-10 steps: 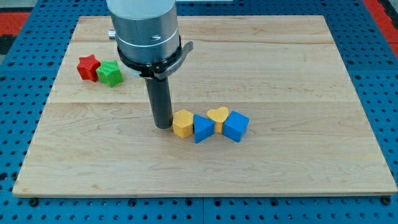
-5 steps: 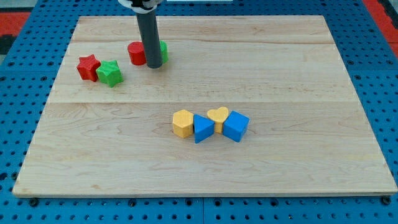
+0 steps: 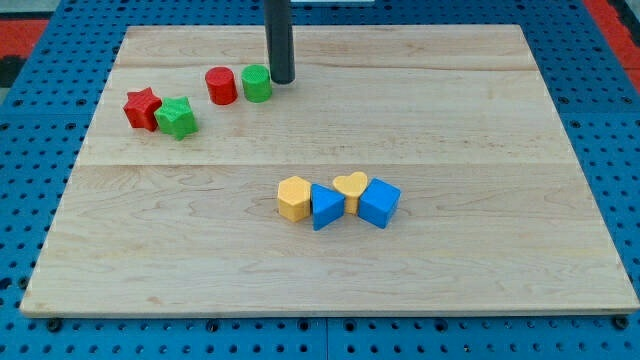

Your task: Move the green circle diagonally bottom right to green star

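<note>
Camera view: wooden board (image 3: 480, 130) on a blue pegboard table (image 3: 30, 70), rod (image 3: 279, 35) coming down from the view's top. No gripper anywhere, so nothing to report as apart or together; just my tip (image 3: 283, 80) resting on the board, just beside the green circle (image 3: 257, 83) on its right, touching or nearly so; contact hard to judge. Green circle upright in the upper left part of the board, close beside the red circle (image 3: 221, 85) on its left, narrow gap between the two. Green star (image 3: 177, 117) lower and further to the view's left, touching the red star (image 3: 143, 107) on its left. Green circle near the green star, up and to the right of it, not touching.

Well apart, near the board's middle: row of four blocks packed together, from left a yellow hexagon (image 3: 294, 198), a blue triangle (image 3: 326, 206), a yellow heart (image 3: 350, 187) and a blue cube (image 3: 379, 203).
</note>
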### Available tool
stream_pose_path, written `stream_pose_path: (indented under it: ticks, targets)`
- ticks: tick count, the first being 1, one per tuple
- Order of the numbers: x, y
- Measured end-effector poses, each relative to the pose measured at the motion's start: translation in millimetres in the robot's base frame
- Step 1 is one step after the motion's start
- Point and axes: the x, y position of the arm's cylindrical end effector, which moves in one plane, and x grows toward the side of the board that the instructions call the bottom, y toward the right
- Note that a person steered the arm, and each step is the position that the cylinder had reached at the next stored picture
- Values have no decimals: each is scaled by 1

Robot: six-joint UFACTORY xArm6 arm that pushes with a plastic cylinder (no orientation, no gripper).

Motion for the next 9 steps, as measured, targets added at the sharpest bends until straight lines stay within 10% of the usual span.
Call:
stream_pose_path:
  ticks: [2, 5, 9]
  targets:
    - [-35, -29]
    - [51, -106]
    - [61, -63]
